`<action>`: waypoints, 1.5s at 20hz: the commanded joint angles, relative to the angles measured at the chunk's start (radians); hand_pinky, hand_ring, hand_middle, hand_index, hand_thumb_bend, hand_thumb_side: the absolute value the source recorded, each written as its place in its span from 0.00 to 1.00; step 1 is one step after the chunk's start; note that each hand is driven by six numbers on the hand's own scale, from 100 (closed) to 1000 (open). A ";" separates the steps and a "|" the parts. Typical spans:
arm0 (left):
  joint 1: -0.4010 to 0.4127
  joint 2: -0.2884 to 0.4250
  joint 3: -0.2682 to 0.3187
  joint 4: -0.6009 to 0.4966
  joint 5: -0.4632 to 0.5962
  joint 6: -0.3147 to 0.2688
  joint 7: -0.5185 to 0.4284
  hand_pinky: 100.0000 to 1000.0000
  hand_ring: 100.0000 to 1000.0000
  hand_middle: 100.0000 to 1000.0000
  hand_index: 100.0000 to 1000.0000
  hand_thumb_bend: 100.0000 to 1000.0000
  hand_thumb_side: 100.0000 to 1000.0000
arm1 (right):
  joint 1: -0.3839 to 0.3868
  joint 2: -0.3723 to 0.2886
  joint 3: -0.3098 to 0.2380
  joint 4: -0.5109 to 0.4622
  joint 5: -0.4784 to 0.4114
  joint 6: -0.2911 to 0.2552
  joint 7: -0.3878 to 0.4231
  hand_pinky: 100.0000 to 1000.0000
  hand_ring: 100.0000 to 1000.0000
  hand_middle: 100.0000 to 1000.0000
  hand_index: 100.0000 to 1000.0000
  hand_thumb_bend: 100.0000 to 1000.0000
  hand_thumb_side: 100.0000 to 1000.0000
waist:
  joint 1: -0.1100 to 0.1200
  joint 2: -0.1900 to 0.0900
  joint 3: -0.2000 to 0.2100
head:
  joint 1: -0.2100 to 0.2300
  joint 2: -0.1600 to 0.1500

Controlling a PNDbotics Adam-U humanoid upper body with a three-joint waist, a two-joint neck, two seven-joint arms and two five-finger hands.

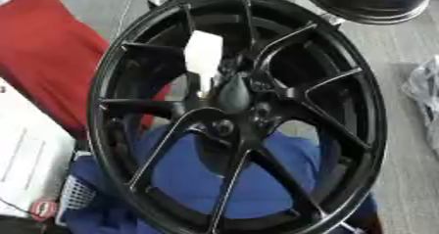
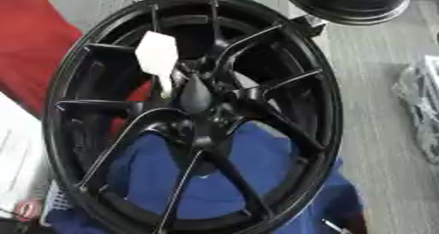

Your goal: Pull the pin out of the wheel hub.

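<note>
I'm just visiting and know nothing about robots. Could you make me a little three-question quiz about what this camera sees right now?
1. True or false: the black wheel fills most of the view, and its spokes meet at a central hub.
2. What colour is the cloth seen through the lower spokes? A) green B) blue C) yellow
3. Fill in: a white tag-like piece sits just above and to the left of the ____.

Key
1. True.
2. B, blue; a red fabric lies off to the left instead.
3. Hub. Neither robot hand shows in either view, and the pin itself cannot be made out for certain.
</note>
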 commanded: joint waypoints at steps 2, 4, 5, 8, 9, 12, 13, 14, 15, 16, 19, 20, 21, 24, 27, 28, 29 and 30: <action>-0.066 0.104 -0.024 -0.076 -0.224 -0.009 -0.042 0.75 0.79 0.80 0.81 0.45 0.67 | 0.008 -0.046 -0.023 -0.010 0.003 -0.002 -0.007 0.82 0.69 0.61 0.68 0.00 0.53 | 0.002 -0.027 0.003 | -0.038 -0.001; -0.112 0.142 -0.069 -0.134 -0.369 0.002 -0.129 0.77 0.81 0.81 0.84 0.49 0.68 | 0.023 -0.055 -0.030 -0.016 0.004 -0.004 -0.013 0.82 0.70 0.61 0.68 0.00 0.53 | 0.004 -0.029 -0.001 | -0.049 -0.001; -0.133 0.158 -0.093 -0.157 -0.414 0.016 -0.182 0.78 0.81 0.82 0.85 0.51 0.71 | 0.030 -0.058 -0.035 -0.020 0.006 -0.006 -0.016 0.83 0.70 0.61 0.68 0.00 0.53 | 0.005 -0.030 -0.005 | -0.051 -0.001; -0.205 0.197 -0.157 -0.193 -0.487 0.062 -0.354 0.79 0.81 0.81 0.85 0.51 0.74 | 0.049 -0.065 -0.049 -0.036 0.015 -0.009 -0.030 0.83 0.71 0.63 0.69 0.00 0.52 | 0.009 -0.031 -0.016 | -0.056 -0.002; -0.226 0.205 -0.172 -0.198 -0.499 0.073 -0.401 0.79 0.81 0.80 0.86 0.51 0.76 | 0.054 -0.067 -0.052 -0.041 0.019 -0.010 -0.033 0.83 0.71 0.63 0.69 0.00 0.52 | 0.010 -0.031 -0.020 | -0.059 -0.003; -0.302 0.224 -0.220 -0.194 -0.523 0.074 -0.575 0.80 0.81 0.81 0.86 0.50 0.79 | 0.073 -0.072 -0.060 -0.053 0.028 -0.011 -0.039 0.83 0.71 0.63 0.69 0.00 0.52 | 0.013 -0.030 -0.028 | -0.079 0.009; -0.331 0.223 -0.231 -0.187 -0.526 0.062 -0.632 0.81 0.82 0.81 0.87 0.50 0.78 | 0.079 -0.074 -0.062 -0.055 0.029 -0.010 -0.041 0.83 0.71 0.63 0.69 0.00 0.53 | 0.013 -0.030 -0.029 | -0.094 0.019; -0.362 0.218 -0.241 -0.177 -0.531 0.046 -0.688 0.81 0.82 0.81 0.87 0.50 0.78 | 0.084 -0.073 -0.063 -0.055 0.030 -0.009 -0.042 0.83 0.71 0.63 0.69 0.00 0.53 | 0.014 -0.030 -0.031 | -0.108 0.028; -0.391 0.212 -0.248 -0.163 -0.536 0.031 -0.739 0.81 0.82 0.82 0.88 0.50 0.78 | 0.087 -0.073 -0.063 -0.054 0.029 -0.007 -0.043 0.83 0.71 0.63 0.69 0.00 0.53 | 0.015 -0.030 -0.033 | -0.116 0.033; -0.417 0.204 -0.253 -0.147 -0.541 0.016 -0.786 0.82 0.82 0.82 0.88 0.50 0.77 | 0.089 -0.073 -0.062 -0.054 0.028 -0.006 -0.043 0.83 0.71 0.63 0.69 0.00 0.53 | 0.015 -0.031 -0.035 | -0.120 0.035; -0.481 0.186 -0.274 -0.094 -0.558 -0.027 -0.904 0.82 0.82 0.82 0.88 0.50 0.75 | 0.093 -0.074 -0.060 -0.052 0.028 -0.005 -0.041 0.83 0.71 0.62 0.68 0.00 0.53 | 0.017 -0.032 -0.036 | -0.111 0.029; -0.501 0.180 -0.282 -0.077 -0.563 -0.040 -0.935 0.81 0.81 0.80 0.87 0.52 0.73 | 0.095 -0.075 -0.060 -0.051 0.028 -0.005 -0.040 0.83 0.71 0.62 0.68 0.00 0.53 | 0.018 -0.032 -0.035 | -0.105 0.026; -0.517 0.175 -0.291 -0.062 -0.564 -0.051 -0.954 0.81 0.80 0.79 0.86 0.54 0.72 | 0.096 -0.076 -0.059 -0.050 0.029 -0.004 -0.040 0.83 0.71 0.62 0.68 0.00 0.54 | 0.019 -0.032 -0.033 | -0.099 0.023; -0.550 0.167 -0.344 -0.042 -0.571 -0.072 -1.009 0.81 0.80 0.79 0.87 0.56 0.72 | 0.095 -0.076 -0.053 -0.046 0.027 -0.002 -0.034 0.83 0.70 0.62 0.68 0.00 0.54 | 0.024 -0.033 -0.032 | -0.076 0.009; -0.573 0.157 -0.393 -0.051 -0.581 -0.082 -1.083 0.82 0.81 0.81 0.88 0.56 0.71 | 0.092 -0.076 -0.048 -0.044 0.027 -0.001 -0.029 0.83 0.70 0.62 0.68 0.00 0.54 | 0.027 -0.036 -0.033 | -0.061 0.004; -0.583 0.152 -0.410 -0.054 -0.580 -0.082 -1.113 0.82 0.82 0.81 0.88 0.55 0.70 | 0.091 -0.076 -0.046 -0.044 0.027 -0.001 -0.027 0.83 0.70 0.62 0.68 0.00 0.54 | 0.028 -0.037 -0.034 | -0.054 0.003; -0.594 0.146 -0.424 -0.056 -0.578 -0.081 -1.143 0.82 0.82 0.81 0.88 0.55 0.70 | 0.090 -0.076 -0.045 -0.044 0.028 -0.001 -0.024 0.83 0.70 0.62 0.68 0.00 0.54 | 0.029 -0.039 -0.034 | -0.049 0.001; -0.607 0.138 -0.440 -0.059 -0.576 -0.079 -1.172 0.82 0.82 0.81 0.88 0.56 0.70 | 0.090 -0.076 -0.043 -0.043 0.028 0.000 -0.022 0.83 0.70 0.62 0.68 0.00 0.54 | 0.030 -0.040 -0.035 | -0.042 -0.003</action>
